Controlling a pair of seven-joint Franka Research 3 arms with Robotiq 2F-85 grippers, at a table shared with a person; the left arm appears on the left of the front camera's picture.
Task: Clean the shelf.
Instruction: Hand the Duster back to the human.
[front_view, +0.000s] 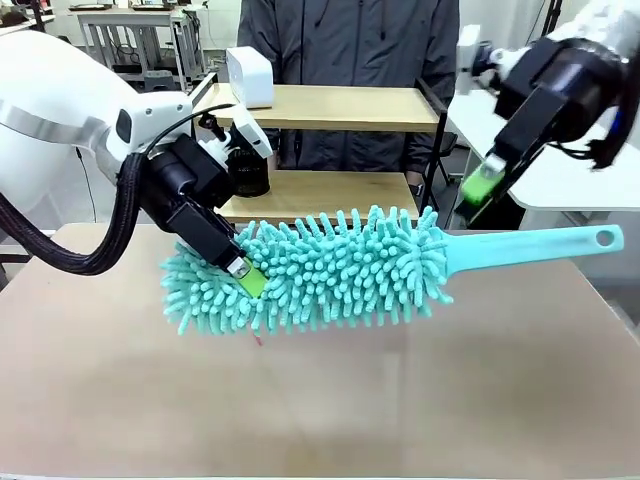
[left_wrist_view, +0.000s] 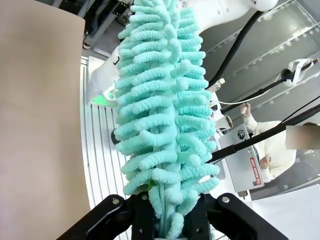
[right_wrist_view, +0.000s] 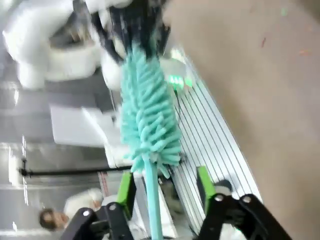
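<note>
One shelf (front_view: 340, 108), two wooden boards in a black frame, stands at the far side of the table (front_view: 320, 400), beyond both grippers. Its top board carries one white box (front_view: 250, 76); the lower board holds one black object (front_view: 248, 172). The left gripper (front_view: 243, 277) is clamped on one teal duster (front_view: 320, 270), held above the table. The right gripper (right_wrist_view: 162, 187) is open, clear of the duster's handle (front_view: 540, 246).
</note>
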